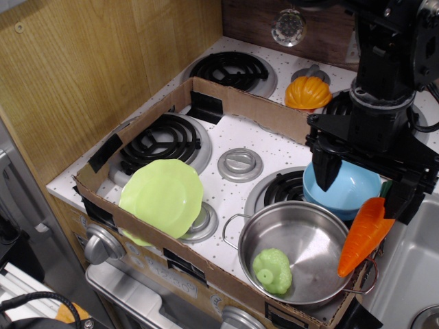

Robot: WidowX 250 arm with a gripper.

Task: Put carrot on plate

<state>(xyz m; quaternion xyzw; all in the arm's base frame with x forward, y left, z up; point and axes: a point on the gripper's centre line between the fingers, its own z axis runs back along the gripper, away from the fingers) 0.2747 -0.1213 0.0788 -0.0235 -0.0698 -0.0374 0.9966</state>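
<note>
The orange carrot [363,235] lies tilted at the right end of the cardboard tray, its tip on the steel pot's rim and its green top hidden behind a black finger. The lime-green plate [162,198] rests at the tray's front left, leaning on the cardboard wall. My black gripper [361,188] hangs open over the blue bowl and the carrot's upper end: one finger [324,171] is above the bowl, the other [400,197] is by the carrot's top. It holds nothing.
A light blue bowl [343,191] sits behind a steel pot [296,251] that holds a green toy [272,271]. An orange pumpkin toy [308,93] stands behind the cardboard tray wall [254,110]. Black stove burners [160,139] and a wooden wall at the left.
</note>
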